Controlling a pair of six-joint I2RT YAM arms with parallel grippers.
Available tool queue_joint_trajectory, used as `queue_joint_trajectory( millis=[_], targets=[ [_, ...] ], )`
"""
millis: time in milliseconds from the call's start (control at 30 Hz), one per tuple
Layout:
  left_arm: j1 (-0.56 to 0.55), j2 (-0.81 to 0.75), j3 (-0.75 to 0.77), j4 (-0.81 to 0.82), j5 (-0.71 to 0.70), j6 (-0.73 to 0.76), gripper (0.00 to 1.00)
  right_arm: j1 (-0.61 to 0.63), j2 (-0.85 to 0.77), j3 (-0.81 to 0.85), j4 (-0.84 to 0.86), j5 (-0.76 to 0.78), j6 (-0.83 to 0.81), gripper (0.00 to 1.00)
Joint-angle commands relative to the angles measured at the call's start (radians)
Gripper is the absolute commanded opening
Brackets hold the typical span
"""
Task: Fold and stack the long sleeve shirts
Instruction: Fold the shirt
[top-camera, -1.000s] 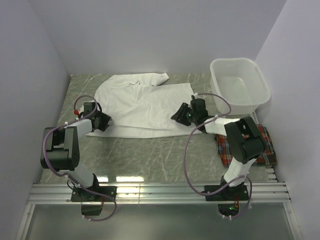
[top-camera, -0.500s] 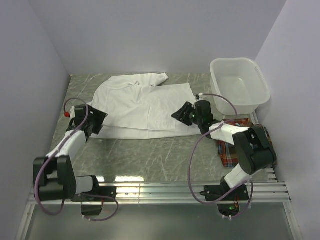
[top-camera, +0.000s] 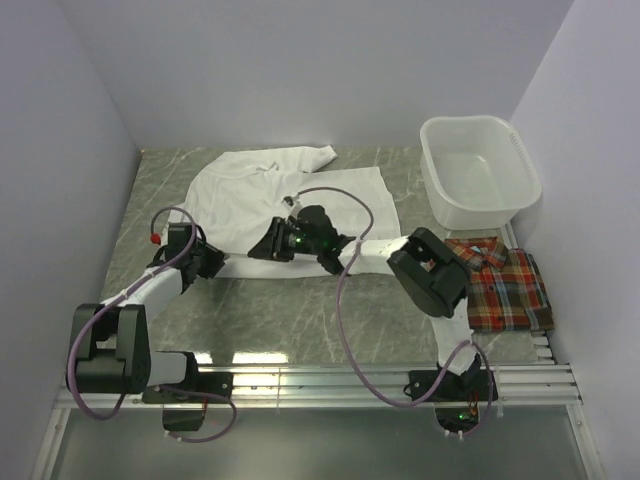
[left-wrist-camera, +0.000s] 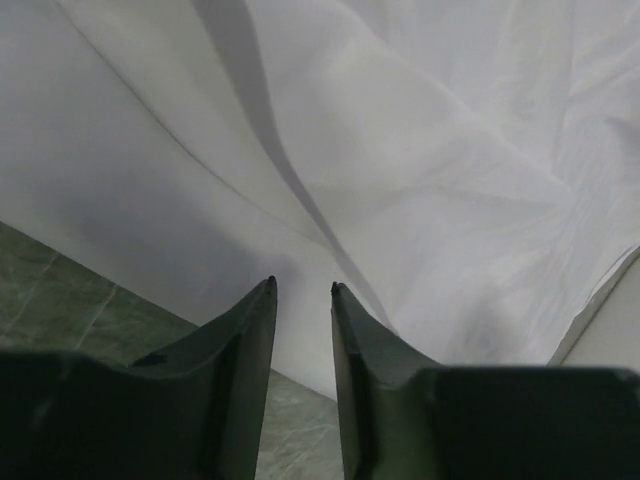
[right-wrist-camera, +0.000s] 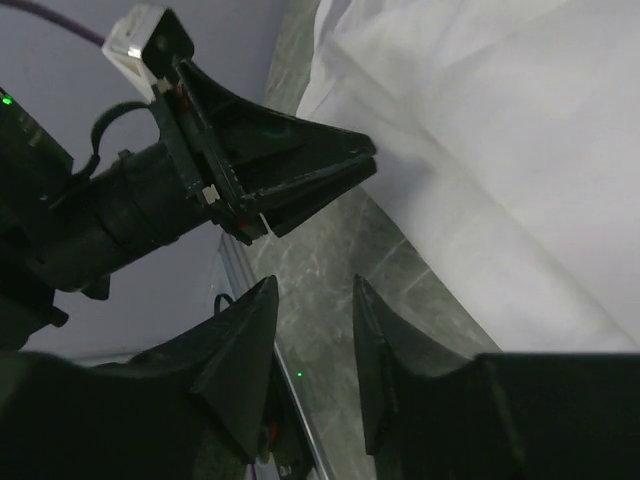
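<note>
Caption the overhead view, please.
Left gripper and right gripper face off at white shirt's near edge; folded plaid shirt lies right, near white basin.

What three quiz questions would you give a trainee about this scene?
1. True or false: the plaid shirt lies inside the basin.
2. Which shirt lies spread out? A. white shirt B. plaid shirt C. both
3. What do the right jaws hold?

Key
1. False: it lies folded on the table, on the near side of the basin.
2. A.
3. Nothing: they stand open at the white shirt's near edge.
</note>
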Motion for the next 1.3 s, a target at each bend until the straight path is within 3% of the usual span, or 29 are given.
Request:
queue_joint_trajectory(
  millis=[0,167,500,1100,1267],
  targets=[
    [-0.021,0.038,0.010,0.053,-0.011,0.004,0.33,0.039,0.078,0.087,0.030,-0.040,0.017,0.32],
    [-0.019,0.080,-0.009,0.029,-0.031,-0.035,0.25,0.054,0.179,0.126,0.036,-0.057,0.039,0.18],
    [0.005,0.075,-0.075,-0.004,-0.109,-0.092,0.20,-0.009,0.190,-0.057,0.118,-0.036,0.091,0.12],
    [0.082,0.058,-0.074,-0.047,-0.120,-0.098,0.21,-0.301,-0.109,-0.491,0.082,0.002,0.005,0.10],
    [0.090,0.048,-0.074,-0.053,-0.124,-0.098,0.21,-0.398,-0.227,-0.545,-0.062,0.039,-0.050,0.10]
  ],
)
